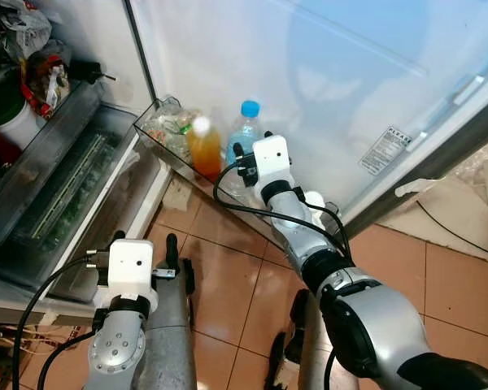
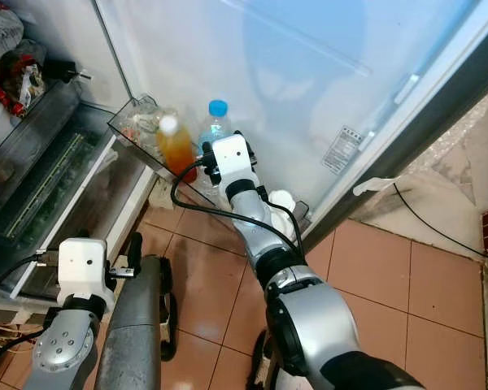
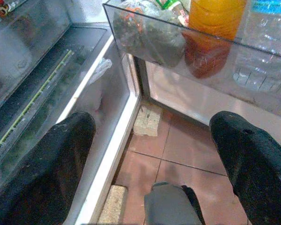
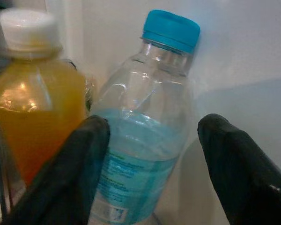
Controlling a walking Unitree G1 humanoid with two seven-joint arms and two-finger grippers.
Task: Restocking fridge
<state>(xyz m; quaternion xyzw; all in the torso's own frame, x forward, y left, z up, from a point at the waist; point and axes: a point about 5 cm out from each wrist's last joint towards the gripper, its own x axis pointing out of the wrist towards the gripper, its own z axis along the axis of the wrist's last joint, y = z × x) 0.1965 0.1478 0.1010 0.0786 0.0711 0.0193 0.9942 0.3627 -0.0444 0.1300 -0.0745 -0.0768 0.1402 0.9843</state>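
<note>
Right gripper [image 4: 152, 140] open astride water bottle [image 4: 140, 140], seemingly untouched, beside juice bottle [image 4: 35, 103]; left gripper [image 3: 152, 154] open, idle.

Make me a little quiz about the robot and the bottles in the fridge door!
1. True or false: the water bottle has a red cap.
2. Which bottle stands next to it in the door shelf?
A. orange juice bottle
B. milk carton
C. green soda can
3. Fill in: the right gripper has its fingers ____ around the water bottle, one on each side.

Key
1. False, the cap is blue.
2. A
3. open
</note>
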